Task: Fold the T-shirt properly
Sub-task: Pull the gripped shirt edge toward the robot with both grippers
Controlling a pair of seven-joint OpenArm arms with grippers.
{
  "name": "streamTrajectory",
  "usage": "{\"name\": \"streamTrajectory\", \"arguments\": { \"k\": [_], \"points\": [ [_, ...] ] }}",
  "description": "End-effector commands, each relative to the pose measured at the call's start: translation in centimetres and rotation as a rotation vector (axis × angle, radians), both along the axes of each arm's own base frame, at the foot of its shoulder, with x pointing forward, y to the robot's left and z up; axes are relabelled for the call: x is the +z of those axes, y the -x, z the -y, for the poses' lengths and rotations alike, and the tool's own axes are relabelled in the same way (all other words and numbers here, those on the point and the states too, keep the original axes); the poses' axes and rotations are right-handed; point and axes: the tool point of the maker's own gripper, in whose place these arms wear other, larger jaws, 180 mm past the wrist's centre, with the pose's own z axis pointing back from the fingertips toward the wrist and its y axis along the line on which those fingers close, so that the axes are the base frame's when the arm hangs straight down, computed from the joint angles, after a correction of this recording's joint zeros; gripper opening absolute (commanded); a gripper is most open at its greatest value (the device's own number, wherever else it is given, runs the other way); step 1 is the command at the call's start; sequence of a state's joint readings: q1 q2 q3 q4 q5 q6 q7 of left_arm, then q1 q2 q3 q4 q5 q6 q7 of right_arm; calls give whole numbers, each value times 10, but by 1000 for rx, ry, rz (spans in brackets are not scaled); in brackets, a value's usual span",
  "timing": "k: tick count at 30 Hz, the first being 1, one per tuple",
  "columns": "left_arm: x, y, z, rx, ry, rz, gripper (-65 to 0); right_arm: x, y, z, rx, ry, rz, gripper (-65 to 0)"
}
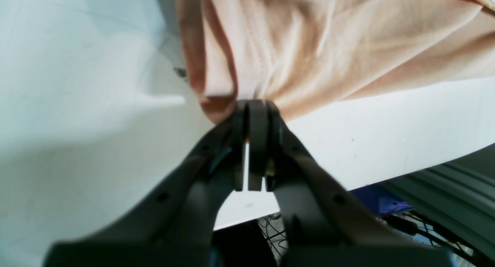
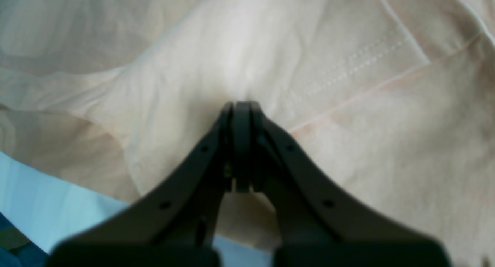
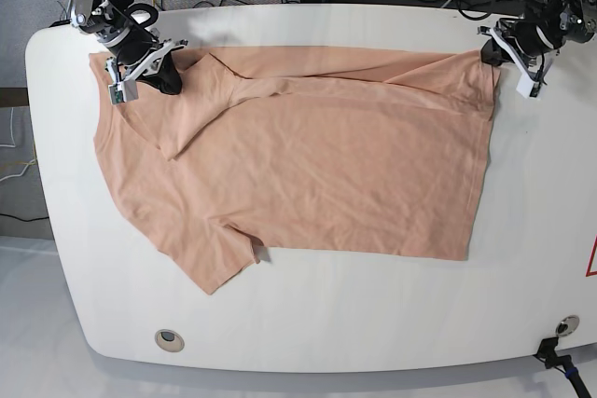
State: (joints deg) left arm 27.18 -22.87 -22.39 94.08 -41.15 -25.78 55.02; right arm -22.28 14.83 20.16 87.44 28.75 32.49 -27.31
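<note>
With both sets of fingers pinched shut, the left on the far edge and the right further in on the salmon-peach cotton T-shirt (image 3: pixel 308 165) spread across the white tabletop (image 3: pixel 308 323), I judge the first lengthwise fold underway, needing an even pull toward me.

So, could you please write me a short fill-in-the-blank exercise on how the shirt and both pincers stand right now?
1. The T-shirt lies spread on a ____ table.
2. The left pincer is ____ on the shirt's edge.
3. In the base view, the right pincer is near the shirt's far ____ corner.

Missing words: white; shut; left
</note>
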Motion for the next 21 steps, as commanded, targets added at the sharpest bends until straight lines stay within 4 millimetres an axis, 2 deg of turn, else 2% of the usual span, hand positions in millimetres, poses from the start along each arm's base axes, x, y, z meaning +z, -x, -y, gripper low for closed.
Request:
{"name": "streamTrajectory", "arguments": {
  "k": [1, 5, 9, 10, 21],
  "points": [
    [2, 1, -5, -15, -30, -15, -650, -20, 22, 13, 20, 92, -127, -650],
    [1, 6, -5, -27, -40, -59, -650, -20, 22, 14, 19, 95, -128, -650],
    [3, 7, -7, -32, -47, -66, -584, -19, 21, 14, 16, 93, -125, -650],
    [5, 1, -3, -30, -25, -38, -631, -14, 14, 8, 23, 51, -86, -650],
    [14, -11, -6, -16, -16, 23, -650, -13, 15, 9, 20, 50, -80, -650]
  ]
}}
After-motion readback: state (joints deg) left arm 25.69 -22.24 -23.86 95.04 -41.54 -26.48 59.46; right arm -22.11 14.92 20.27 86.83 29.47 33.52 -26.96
